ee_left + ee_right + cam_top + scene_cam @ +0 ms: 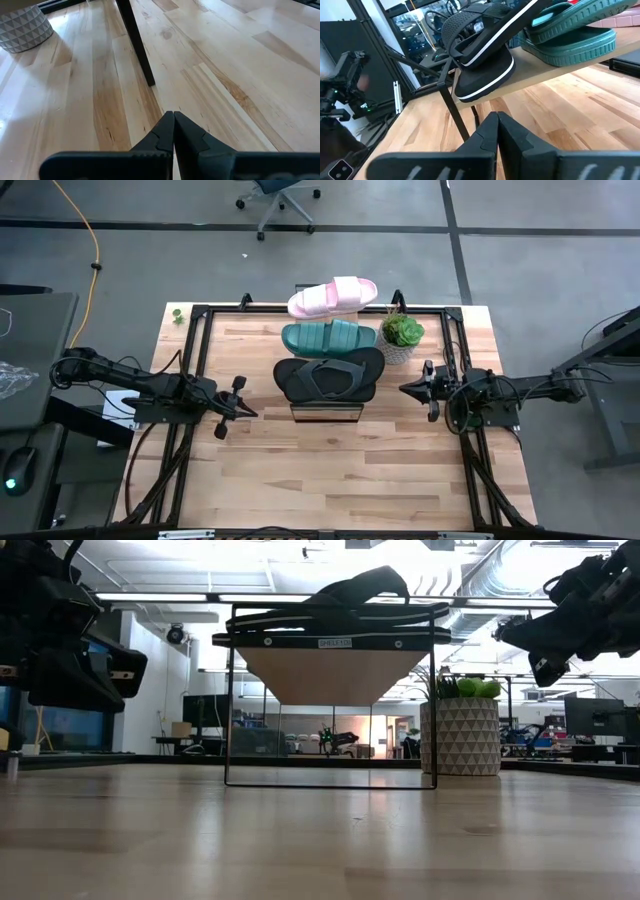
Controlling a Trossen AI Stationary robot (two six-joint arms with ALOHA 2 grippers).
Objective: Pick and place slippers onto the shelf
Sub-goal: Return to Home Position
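Atop the one shelf point(325, 412) — slippers point(325, 337) in three colours (pink, green, black).

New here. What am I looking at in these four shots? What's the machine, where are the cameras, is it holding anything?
It is a robot with two dark arms at a wooden table. One picture looks straight down, one looks level across the tabletop, and two come from cameras on the arms' wrists. On the table stands a narrow shelf carrying pink slippers, green slippers and black slippers, with a potted plant beside it. The left hand and right hand hang above the table on either side of the shelf, both shut and holding nothing.
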